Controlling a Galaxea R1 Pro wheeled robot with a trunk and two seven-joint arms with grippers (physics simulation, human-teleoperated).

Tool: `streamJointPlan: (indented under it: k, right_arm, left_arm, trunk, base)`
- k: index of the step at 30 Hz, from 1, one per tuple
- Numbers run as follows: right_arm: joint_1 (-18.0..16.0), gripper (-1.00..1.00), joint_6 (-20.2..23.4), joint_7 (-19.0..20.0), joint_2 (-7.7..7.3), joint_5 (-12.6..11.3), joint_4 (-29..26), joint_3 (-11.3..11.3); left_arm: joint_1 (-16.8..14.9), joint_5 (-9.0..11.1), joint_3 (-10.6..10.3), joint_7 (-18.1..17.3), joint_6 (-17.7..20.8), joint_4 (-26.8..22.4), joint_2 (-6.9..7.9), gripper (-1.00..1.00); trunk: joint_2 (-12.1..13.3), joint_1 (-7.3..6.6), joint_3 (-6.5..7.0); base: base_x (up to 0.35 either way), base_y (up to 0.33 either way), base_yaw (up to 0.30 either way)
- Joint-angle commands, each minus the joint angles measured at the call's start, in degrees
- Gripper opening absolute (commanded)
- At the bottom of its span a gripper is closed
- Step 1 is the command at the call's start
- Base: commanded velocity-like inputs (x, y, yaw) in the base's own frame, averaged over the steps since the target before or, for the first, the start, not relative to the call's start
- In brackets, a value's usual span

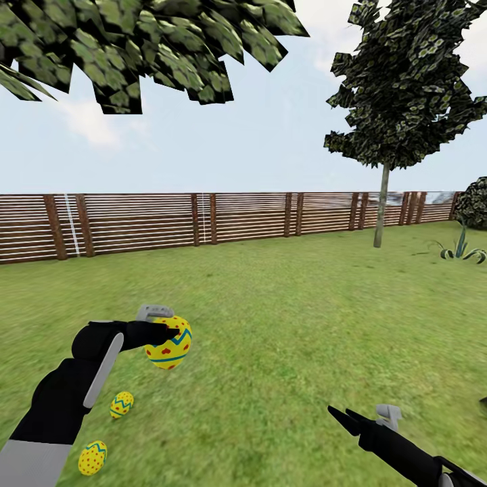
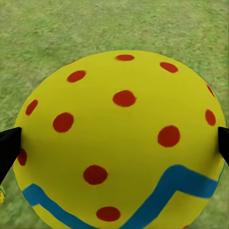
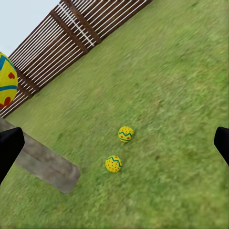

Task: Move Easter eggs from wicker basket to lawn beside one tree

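My left gripper (image 1: pixel 169 331) is shut on a yellow Easter egg (image 1: pixel 168 351) with red marks and a blue zigzag band, held above the lawn (image 1: pixel 284 325). Up close, that egg (image 2: pixel 119 138) sits between the black fingertips (image 2: pixel 8 145). Two more yellow eggs lie on the grass below my left arm, one (image 1: pixel 122 404) ahead of the other (image 1: pixel 93 458). In the right wrist view these eggs (image 3: pixel 126 134) (image 3: pixel 113 163) rest close to a grey-brown tree trunk (image 3: pixel 45 162). Its leafy canopy (image 1: pixel 135 40) hangs overhead. My right gripper (image 1: pixel 345 418) is open and empty, low at the right. The wicker basket is out of view.
A brown slat fence (image 1: pixel 203 220) closes off the garden at the back. A dark-leaved tree (image 1: pixel 406 88) with a thin trunk stands at the far right, with a spiky plant (image 1: pixel 461 251) and a bush (image 1: pixel 473 203) beside it. Open grass stretches ahead.
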Motion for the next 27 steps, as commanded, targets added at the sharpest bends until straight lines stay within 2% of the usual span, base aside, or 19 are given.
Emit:
streamJointPlan:
  k: [1,8,27]
  right_arm:
    - [-0.02,1.00,0.41,0.08,0.00,-0.33,0.02,-0.04]
    - [-0.02,1.00,0.42,0.08,0.00,-0.33,0.02,-0.05]
    - [-0.02,1.00,-0.02,0.32,0.00,-0.44,0.02,-0.05]
  left_arm:
    - [-0.03,0.26,-0.05,0.08,0.23,-0.03,0.04,-1.00]
    - [-0.03,0.27,-0.07,0.08,0.23,-0.01,0.04,-1.00]
    - [-0.03,0.21,0.02,0.33,0.23,0.02,-0.02,-1.00]
  trunk:
    - [-0.05,0.03,-0.03]
    - [-0.05,0.03,-0.03]
    - [-0.05,0.03,-0.03]
  base:
    - [0.015,0.000,0.000]
    - [0.102,0.000,0.000]
    - [0.291,0.000,0.000]
